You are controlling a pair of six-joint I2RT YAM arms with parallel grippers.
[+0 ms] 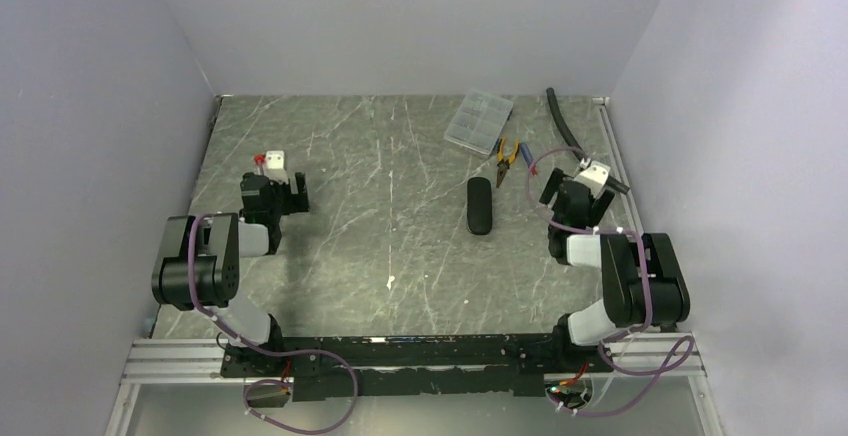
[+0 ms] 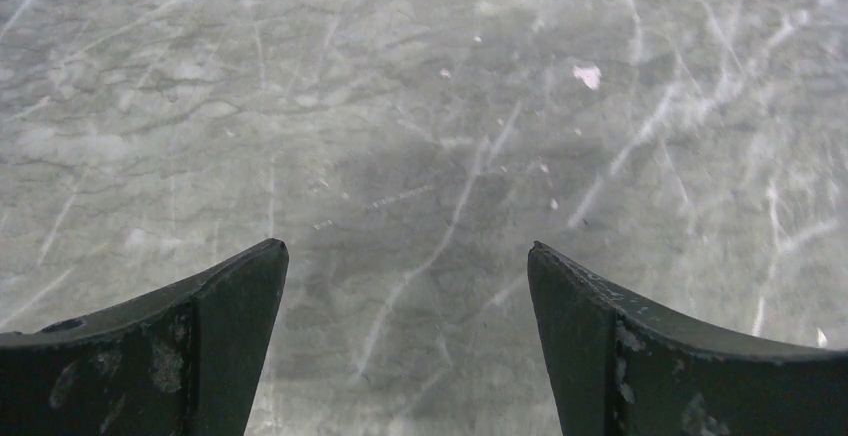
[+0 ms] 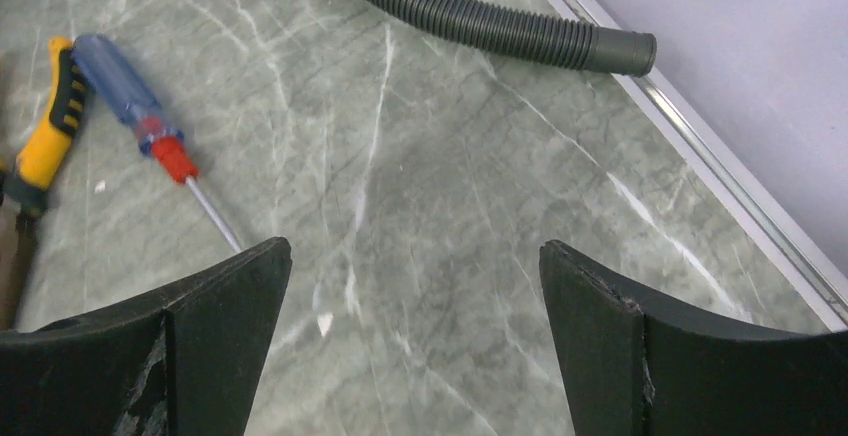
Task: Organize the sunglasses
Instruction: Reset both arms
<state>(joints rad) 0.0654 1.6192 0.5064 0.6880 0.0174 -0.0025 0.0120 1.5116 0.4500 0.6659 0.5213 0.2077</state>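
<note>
The orange sunglasses do not show in any view. A dark oblong glasses case (image 1: 480,204) lies closed on the table right of centre. My left gripper (image 1: 285,194) is open and empty over bare table at the left; in the left wrist view (image 2: 407,251) only marble shows between its fingers. My right gripper (image 1: 580,194) is open and empty near the right edge, right of the case; in the right wrist view (image 3: 415,246) bare table lies between its fingers.
Orange-handled pliers (image 1: 507,156) (image 3: 40,146) and a blue-handled screwdriver (image 3: 140,116) lie beyond the case. A clear compartment box (image 1: 478,122) stands at the back. A black ribbed hose (image 1: 565,126) (image 3: 500,26) runs along the right rail (image 3: 720,166). Walls enclose three sides.
</note>
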